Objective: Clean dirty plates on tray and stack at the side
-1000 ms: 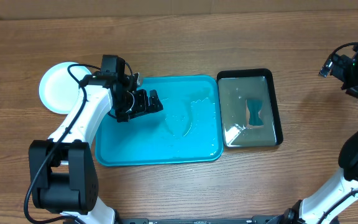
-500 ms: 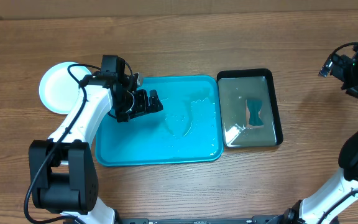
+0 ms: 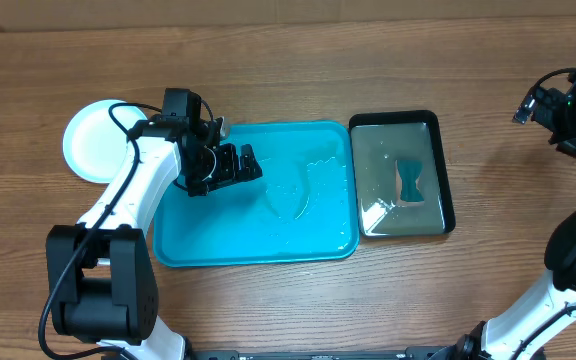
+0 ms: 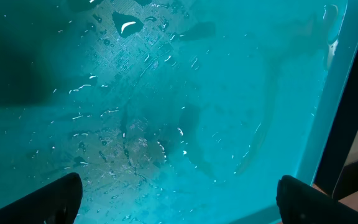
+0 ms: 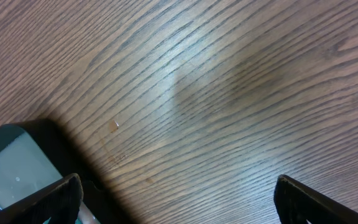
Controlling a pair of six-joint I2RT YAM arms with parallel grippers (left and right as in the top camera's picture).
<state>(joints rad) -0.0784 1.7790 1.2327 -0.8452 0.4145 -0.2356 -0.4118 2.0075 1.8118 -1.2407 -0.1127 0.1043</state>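
Fingers (image 4: 55, 202) spread — two trays (image 3: 258, 235), one plate stack (image 3: 92, 140)

The big brown wooden table (image 3: 288, 60) fills almost the whole view from above. Dark lines in the wood run across it from side to side. A soft shine of light (image 5: 185, 81) lies on the wood. A paler strip (image 3: 168, 8) runs along the far edge.

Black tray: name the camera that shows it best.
Overhead: the whole black tray shows, rim to rim. The right wrist catches only one corner; the left wrist shows mostly the turquoise tray.
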